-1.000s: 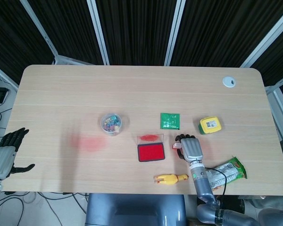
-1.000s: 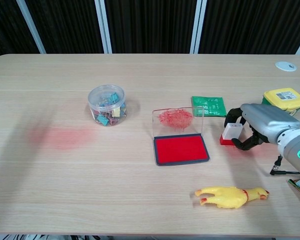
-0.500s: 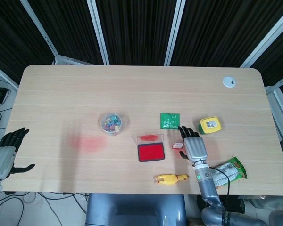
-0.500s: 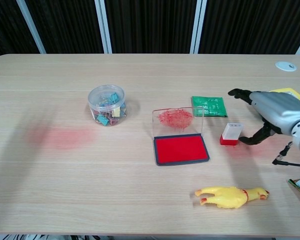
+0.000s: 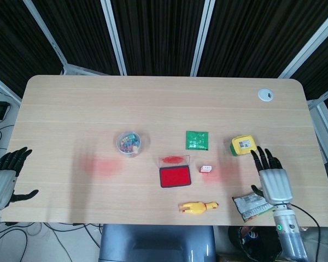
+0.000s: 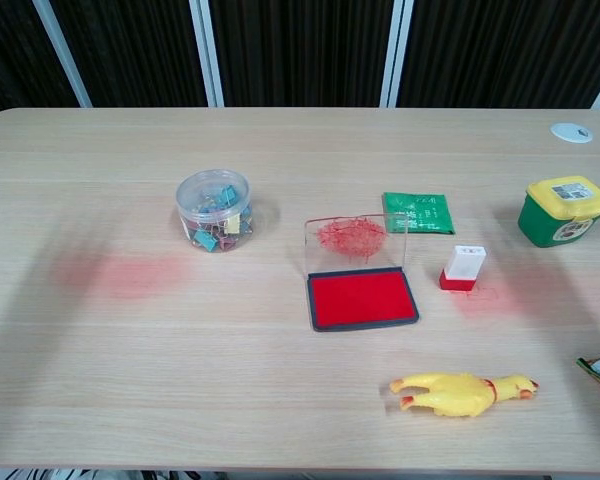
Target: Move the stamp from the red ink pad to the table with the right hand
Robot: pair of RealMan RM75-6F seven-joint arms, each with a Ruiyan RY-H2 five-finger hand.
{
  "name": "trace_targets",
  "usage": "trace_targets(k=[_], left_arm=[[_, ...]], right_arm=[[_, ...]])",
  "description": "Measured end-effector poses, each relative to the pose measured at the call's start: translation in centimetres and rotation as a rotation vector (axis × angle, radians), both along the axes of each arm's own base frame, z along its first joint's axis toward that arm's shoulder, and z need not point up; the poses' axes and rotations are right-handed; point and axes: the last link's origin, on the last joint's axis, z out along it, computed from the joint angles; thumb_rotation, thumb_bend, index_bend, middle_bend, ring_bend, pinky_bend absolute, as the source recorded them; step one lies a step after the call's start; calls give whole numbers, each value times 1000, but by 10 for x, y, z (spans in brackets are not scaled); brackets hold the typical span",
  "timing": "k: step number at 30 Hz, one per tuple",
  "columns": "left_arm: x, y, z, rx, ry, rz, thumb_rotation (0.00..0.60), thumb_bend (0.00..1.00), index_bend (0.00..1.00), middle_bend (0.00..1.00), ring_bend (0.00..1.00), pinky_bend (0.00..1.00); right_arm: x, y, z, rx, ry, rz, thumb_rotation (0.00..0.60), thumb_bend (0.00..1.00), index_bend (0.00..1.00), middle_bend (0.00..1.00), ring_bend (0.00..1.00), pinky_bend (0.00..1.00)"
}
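Observation:
The stamp (image 6: 463, 268), white with a red base, stands upright on the table just right of the red ink pad (image 6: 362, 298), apart from it; the head view shows the stamp (image 5: 206, 169) and the ink pad (image 5: 175, 176) too. The pad's clear lid stands up behind it. My right hand (image 5: 271, 178) hovers near the table's right front edge, fingers spread, holding nothing, well right of the stamp. My left hand (image 5: 4, 177) hangs off the table's left edge, fingers apart and empty. Neither hand appears in the chest view.
A clear tub of binder clips (image 6: 214, 209) sits left of the pad. A green packet (image 6: 418, 212) lies behind the stamp, a green jar with yellow lid (image 6: 563, 211) at right, a yellow rubber chicken (image 6: 462, 391) in front, a snack bag (image 5: 251, 205) by the right hand.
My right hand has let go of the stamp and drawn back to the right front edge, leaving the chest view. The stamp stays standing beside the pad. The snack bag stayed where it was.

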Motion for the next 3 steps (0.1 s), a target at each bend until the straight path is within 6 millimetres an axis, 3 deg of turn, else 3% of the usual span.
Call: trace_targets(k=[3], left_arm=[[0, 0, 1, 6, 8, -6, 600, 0, 0, 0, 0, 0]], right_arm=[[-6, 22, 17, -11, 5, 1, 600, 181, 0, 0, 0, 209]])
